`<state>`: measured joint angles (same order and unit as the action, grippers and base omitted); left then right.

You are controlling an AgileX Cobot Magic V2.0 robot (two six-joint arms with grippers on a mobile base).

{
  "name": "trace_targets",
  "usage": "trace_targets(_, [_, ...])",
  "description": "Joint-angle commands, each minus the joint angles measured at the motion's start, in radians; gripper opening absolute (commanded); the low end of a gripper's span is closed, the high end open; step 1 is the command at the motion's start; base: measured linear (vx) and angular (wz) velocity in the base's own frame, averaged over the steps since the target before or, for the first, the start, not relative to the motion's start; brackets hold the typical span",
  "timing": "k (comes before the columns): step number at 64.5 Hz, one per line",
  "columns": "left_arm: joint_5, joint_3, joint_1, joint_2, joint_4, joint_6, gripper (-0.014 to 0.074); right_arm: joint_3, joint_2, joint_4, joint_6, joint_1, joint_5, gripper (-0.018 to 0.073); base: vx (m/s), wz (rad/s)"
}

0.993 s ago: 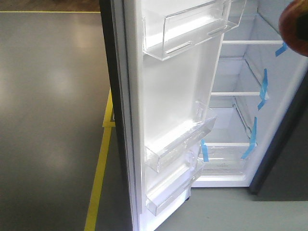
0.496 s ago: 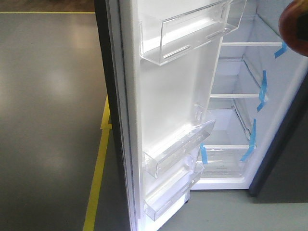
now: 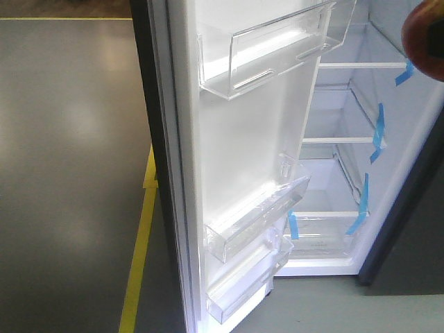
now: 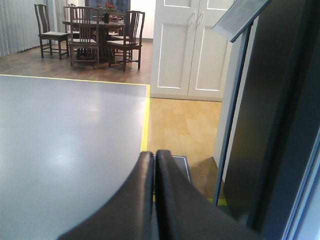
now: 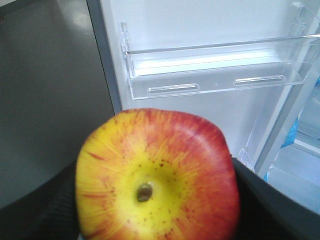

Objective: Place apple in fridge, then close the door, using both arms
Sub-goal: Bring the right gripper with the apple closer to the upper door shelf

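Observation:
The apple [image 5: 157,170], red with a yellow patch around its stem dimple, fills the lower part of the right wrist view. My right gripper [image 5: 159,205] is shut on it, with black fingers [image 5: 265,205] showing at both sides. In the front view the apple [image 3: 420,35] is a red blur at the top right corner, in front of the fridge [image 3: 347,111], whose white shelves carry blue tape. The door [image 3: 243,146] stands open, showing its white inner face and clear bins. My left gripper [image 4: 155,156] is shut on nothing, low over the grey floor.
A tall dark grey panel [image 4: 280,125] with a grey slab [image 4: 240,17] at its top stands just right of my left gripper. A yellow floor line [image 3: 139,250] runs left of the door. Farther off are a dining table with chairs [image 4: 95,30] and white cabinet doors [image 4: 190,45].
In the front view the door and its bins have shifted slightly to the left. The apple stays at the top right corner.

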<state>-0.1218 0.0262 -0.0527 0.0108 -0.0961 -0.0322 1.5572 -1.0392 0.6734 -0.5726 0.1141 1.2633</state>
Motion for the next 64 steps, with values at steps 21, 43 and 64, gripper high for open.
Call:
trace_targets(21, [0.068, 0.028, 0.007, 0.014, -0.003, -0.009, -0.0006, 0.031, 0.008, 0.047, -0.002, 0.002, -0.063, -0.0006, 0.02, -0.01])
trace_targets(43, [0.068, 0.028, 0.007, 0.014, -0.003, -0.009, -0.0006, 0.031, 0.008, 0.047, -0.002, 0.002, -0.063, -0.0006, 0.02, -0.01])
trace_targets(64, [0.068, 0.028, 0.007, 0.014, -0.003, -0.009, -0.0006, 0.031, 0.008, 0.047, -0.002, 0.002, -0.063, -0.0006, 0.02, -0.01])
